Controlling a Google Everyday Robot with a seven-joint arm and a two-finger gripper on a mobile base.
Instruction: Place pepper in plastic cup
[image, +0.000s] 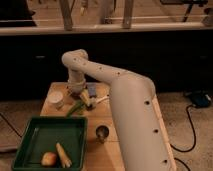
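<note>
The plastic cup (56, 98) is small, white and round and stands on the left of the wooden table (107, 150). A green pepper (75, 108) lies just right of it, slanting toward the tray. My gripper (80, 93) hangs from the white arm at the back of the table, right above the pepper's upper end and close to the right of the cup. A yellowish-green piece (86, 98) shows right under the gripper.
A shiny dark metal cup (102, 133) stands mid-table beside my arm (130, 110). A green tray (35, 145) at the front left holds an orange item (48, 159) and a pale long item (62, 155). A blue object (92, 90) and a white object (100, 100) lie to the right of the gripper.
</note>
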